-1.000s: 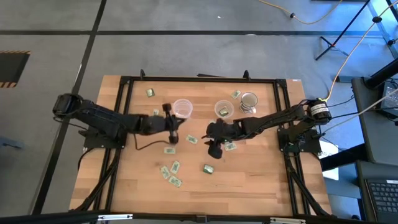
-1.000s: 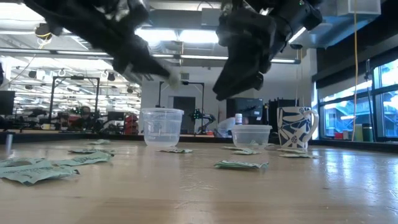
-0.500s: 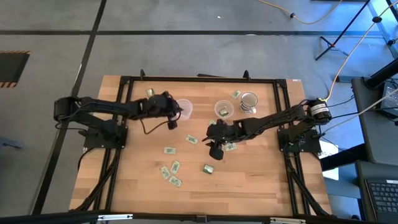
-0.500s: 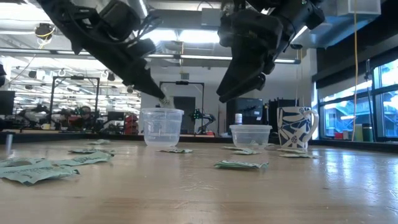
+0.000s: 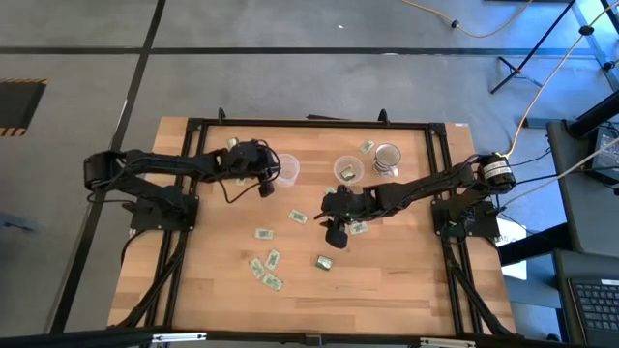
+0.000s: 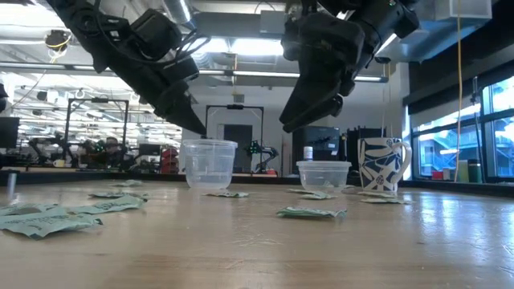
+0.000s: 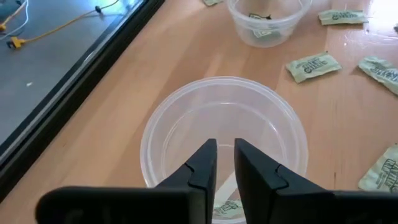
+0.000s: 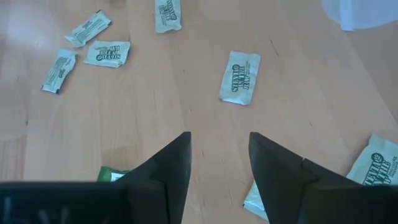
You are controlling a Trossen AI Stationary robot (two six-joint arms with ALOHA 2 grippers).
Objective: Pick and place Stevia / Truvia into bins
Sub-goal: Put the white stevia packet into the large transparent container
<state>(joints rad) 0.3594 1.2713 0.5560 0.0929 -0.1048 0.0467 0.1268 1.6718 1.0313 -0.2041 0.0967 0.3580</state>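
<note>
Now: left pincer over the cup, right pincer waiting above loose sachets

Left pincer [image 7: 225, 163] hangs right over the mouth of the near clear cup [image 7: 224, 134], tips pointing down into it, fingers almost together with only a slim gap and nothing visibly between them. A sachet [image 7: 227, 204] lies on the cup floor under the tips, so this looks like the drop spot: held above the rim so a packet falls inside rather than on the tabletop [image 7: 93, 118]. Low view agrees, dark tip just at the cup's rim [image 6: 210, 144].

Right pincer [image 8: 219, 168] sits about as high, over mid-tabletop, fingers spread wide and empty, aimed down at scattered Stevia sachets; one [image 8: 240, 77] lies ahead between the finger lines, likely the next pick. More sachets [image 5: 264, 272] lie loose toward the front of the tabletop, a few near the second cup [image 5: 348, 171], which already holds at least one packet. A patterned mug [image 5: 387, 157] stands just beside that cup, not part of the job.

Judgement: sorting is early, most packets not yet binned.
</note>
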